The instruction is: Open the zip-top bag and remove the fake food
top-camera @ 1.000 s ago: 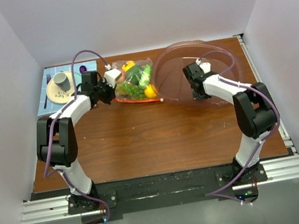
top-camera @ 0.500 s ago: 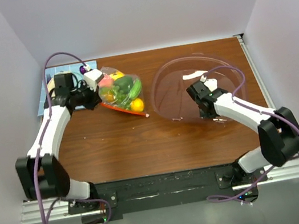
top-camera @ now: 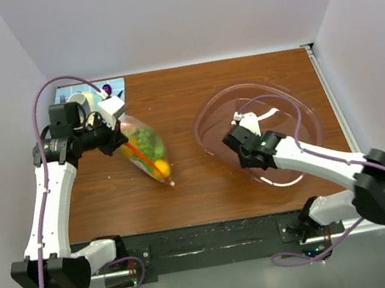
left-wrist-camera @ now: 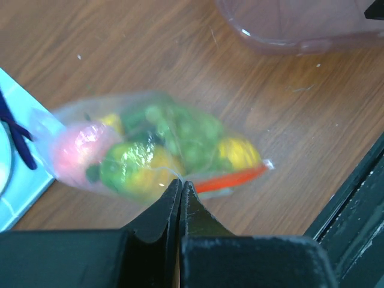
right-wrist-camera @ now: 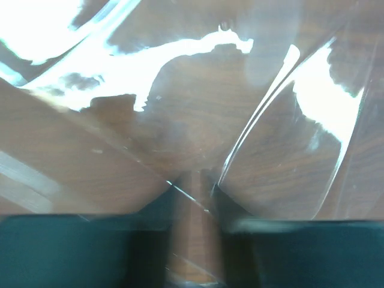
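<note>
The zip-top bag [top-camera: 145, 148] is hanging slantwise to the left of the round bowl [top-camera: 301, 125], apart from it and over the wooden table [top-camera: 209, 193]. Its lower corner is pointing toward the near edge; whether that corner is touching the wood cannot be told. The orange-red zip strip [top-camera: 144, 164] is running along the bag's edge that is turned away from the bowl. The fake food [top-camera: 149, 143] is sitting inside, still sealed in. In the blurred left wrist view a pink piece [left-wrist-camera: 81, 147], green pieces [left-wrist-camera: 186, 132] and a yellow piece [left-wrist-camera: 237, 153] are showing through the plastic.

The left gripper [top-camera: 114, 131] is holding the bag's upper end, on the side far from the bowl. Its fingers are pressing together on the clear plastic.

The right gripper [top-camera: 236, 138] is over the inside of the bowl, toward its left side. In its own blurred view, the fingers are opening, with the clear wall showing between them.

Beyond the bag from the bowl, at the table's far left corner, a blue mat [top-camera: 117, 86] is lying with a grey cup [top-camera: 81, 102] on it.
</note>
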Action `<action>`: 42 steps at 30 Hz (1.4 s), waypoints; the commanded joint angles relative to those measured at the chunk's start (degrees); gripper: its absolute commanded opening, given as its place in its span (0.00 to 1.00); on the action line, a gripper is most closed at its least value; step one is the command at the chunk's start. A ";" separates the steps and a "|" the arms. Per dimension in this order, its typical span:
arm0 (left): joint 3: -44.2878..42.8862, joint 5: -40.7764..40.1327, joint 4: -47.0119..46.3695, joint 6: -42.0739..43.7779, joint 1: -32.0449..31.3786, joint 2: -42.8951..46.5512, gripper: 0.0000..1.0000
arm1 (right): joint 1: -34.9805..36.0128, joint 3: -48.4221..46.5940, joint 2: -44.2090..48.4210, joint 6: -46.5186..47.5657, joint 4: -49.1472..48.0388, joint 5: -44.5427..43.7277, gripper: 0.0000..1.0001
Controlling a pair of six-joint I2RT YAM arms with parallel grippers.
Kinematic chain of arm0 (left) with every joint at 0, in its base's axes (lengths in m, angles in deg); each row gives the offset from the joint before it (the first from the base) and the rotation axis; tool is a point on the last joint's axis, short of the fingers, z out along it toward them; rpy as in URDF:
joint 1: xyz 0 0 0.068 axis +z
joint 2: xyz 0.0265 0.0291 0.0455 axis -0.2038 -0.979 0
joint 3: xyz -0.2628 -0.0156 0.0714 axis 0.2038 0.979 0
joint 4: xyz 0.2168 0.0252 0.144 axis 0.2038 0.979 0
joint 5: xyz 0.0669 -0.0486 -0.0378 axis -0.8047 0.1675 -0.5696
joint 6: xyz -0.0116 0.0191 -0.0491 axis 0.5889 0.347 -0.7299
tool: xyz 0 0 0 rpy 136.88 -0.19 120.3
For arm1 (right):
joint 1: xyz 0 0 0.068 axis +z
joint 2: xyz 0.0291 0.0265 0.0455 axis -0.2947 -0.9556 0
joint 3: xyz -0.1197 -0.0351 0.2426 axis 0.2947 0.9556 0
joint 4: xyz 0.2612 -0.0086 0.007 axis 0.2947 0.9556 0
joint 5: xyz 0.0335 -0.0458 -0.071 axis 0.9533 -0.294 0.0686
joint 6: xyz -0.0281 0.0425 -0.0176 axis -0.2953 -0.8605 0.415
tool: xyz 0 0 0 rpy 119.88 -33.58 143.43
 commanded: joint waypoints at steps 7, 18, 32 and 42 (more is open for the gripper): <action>-11.76 5.23 6.83 -6.57 0.02 1.66 0.00 | 10.42 -11.04 14.14 18.53 -18.35 1.24 0.72; -13.61 8.66 8.50 -8.44 -0.16 0.86 0.00 | 27.40 -16.23 -0.01 28.48 -30.85 3.27 0.72; -13.96 9.98 10.35 -7.90 -0.34 2.27 0.00 | 27.40 -22.21 -7.66 30.95 -33.93 13.64 0.64; -14.49 11.73 10.79 -7.82 -0.42 2.62 0.00 | 27.32 -20.80 -9.16 29.37 -35.25 12.76 0.38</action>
